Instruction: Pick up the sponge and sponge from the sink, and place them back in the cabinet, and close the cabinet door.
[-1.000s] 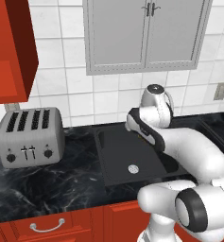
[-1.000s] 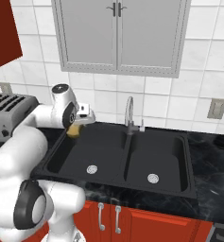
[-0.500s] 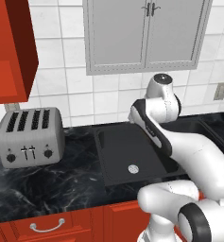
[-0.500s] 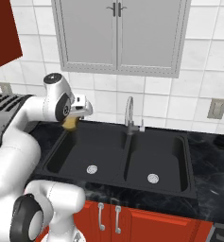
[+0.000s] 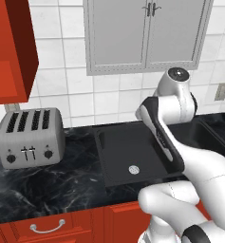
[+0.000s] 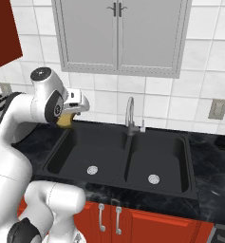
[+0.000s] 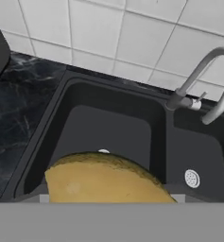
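A tan-yellow sponge [image 6: 65, 119] is gripped in the claw [image 6: 69, 115], which is held in open air above the rear left corner of the sink [image 6: 57, 159], clear of its rim. Seen from the hand view, the sponge [image 7: 104, 178] is clamped just ahead of the claw, with the left basin's drain directly below and beyond it. The faucet [image 6: 130, 115] stands to the claw's right, well apart, with free room between. The tiled wall [image 6: 104, 102] lies just behind the claw. The counter [image 5: 47, 187] stretches to the claw's left, where the toaster [image 5: 29, 136] sits well apart. The red cabinet [image 5: 12, 47] hangs above and left of the claw, its lower edge well clear.
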